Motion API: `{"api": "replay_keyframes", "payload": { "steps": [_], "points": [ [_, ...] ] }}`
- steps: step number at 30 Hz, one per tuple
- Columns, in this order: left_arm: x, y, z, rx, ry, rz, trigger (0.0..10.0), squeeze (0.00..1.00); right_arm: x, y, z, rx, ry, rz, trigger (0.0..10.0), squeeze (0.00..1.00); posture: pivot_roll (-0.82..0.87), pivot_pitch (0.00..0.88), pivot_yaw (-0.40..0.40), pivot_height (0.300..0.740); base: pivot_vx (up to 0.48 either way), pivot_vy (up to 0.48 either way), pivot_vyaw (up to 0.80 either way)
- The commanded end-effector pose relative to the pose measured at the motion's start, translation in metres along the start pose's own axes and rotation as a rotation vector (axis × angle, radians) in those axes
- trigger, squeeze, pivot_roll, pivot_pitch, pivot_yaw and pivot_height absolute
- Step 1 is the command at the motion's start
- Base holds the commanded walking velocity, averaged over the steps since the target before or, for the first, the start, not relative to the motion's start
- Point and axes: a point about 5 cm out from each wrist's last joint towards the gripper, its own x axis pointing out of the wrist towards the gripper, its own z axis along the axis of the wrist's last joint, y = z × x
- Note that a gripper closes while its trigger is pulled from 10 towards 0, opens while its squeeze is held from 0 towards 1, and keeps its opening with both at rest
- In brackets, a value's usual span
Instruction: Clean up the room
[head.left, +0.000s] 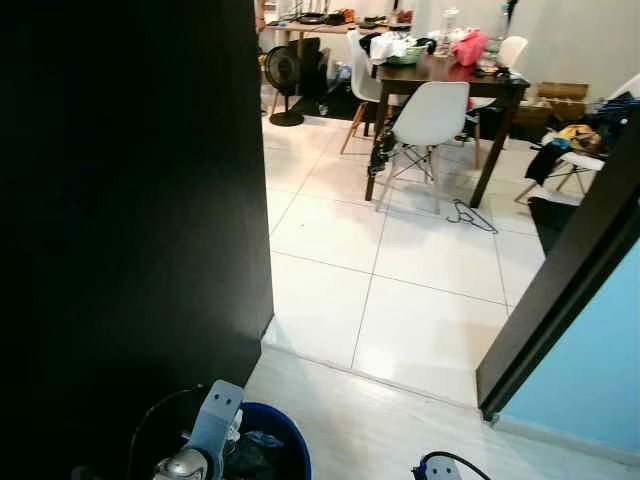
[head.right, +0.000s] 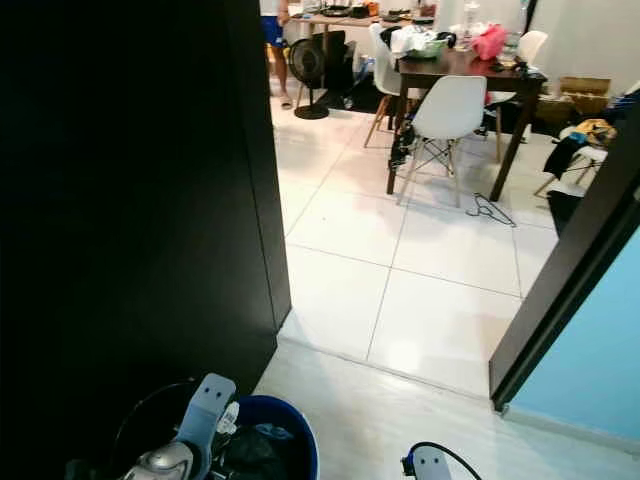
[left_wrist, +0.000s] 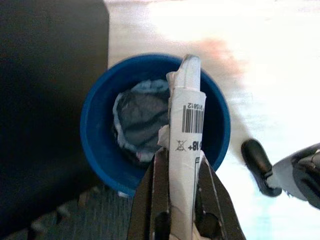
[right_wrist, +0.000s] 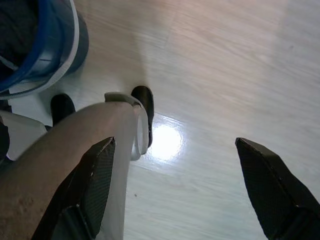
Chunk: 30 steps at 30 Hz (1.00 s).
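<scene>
Both head cameras look forward and down through a doorway toward a distant table (head.left: 450, 75); wrist cameras look down, the left into a blue bucket (left_wrist: 100, 150), the right at the floor beside it.

White tiled floor (head.left: 400, 270); black wall panel (head.left: 130, 230) at left; dark dining table (head.left: 450, 80) with white chairs (head.left: 430, 115) beyond; standing fan (head.left: 283, 75) nearby; bright light

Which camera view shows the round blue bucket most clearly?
The left wrist view: it looks straight down into the round blue bucket, with crumpled dark material inside and the left gripper holding a white barcoded tube above it. Both eye views catch its rim at the bottom edge; the right wrist view shows one side.
</scene>
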Motion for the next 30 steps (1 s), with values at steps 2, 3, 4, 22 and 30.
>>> {"api": "replay_keyframes", "payload": {
  "steps": [2, 3, 4, 22, 30],
  "points": [
    [0.002, -0.004, 0.007, 0.029, -0.028, -0.015, 10.0, 0.62, 0.0, -0.001, -0.006, -0.01, 0.028, -0.011, 10.0, 0.0, -0.17, 0.03, -0.019, 0.714, 0.0, 0.0, 0.0],
    [0.002, -0.004, 0.011, 0.038, -0.04, -0.013, 10.0, 1.0, -0.001, -0.002, -0.007, -0.009, 0.034, -0.016, 10.0, 0.0, -0.19, 0.036, -0.021, 0.714, 0.0, 0.0, 0.0],
    [0.002, -0.004, 0.011, 0.038, -0.04, -0.013, 10.0, 1.0, -0.001, -0.002, -0.007, -0.009, 0.034, -0.016, 10.0, 0.0, -0.19, 0.036, -0.021, 0.714, 0.0, 0.0, 0.0],
    [-0.006, 0.007, -0.023, 0.279, 0.108, 0.08, 10.0, 0.0, -0.001, -0.006, -0.01, -0.036, 0.04, -0.028, 10.0, 0.0, -0.18, 0.039, -0.035, 0.714, 0.0, 0.0, 0.0],
    [-0.017, 0.004, -0.064, 0.118, 0.234, 0.116, 10.0, 0.0, -0.001, -0.006, -0.008, -0.04, 0.038, -0.03, 10.0, 0.0, -0.14, 0.025, -0.027, 0.714, 0.0, 0.0, 0.0]
  ]
}}
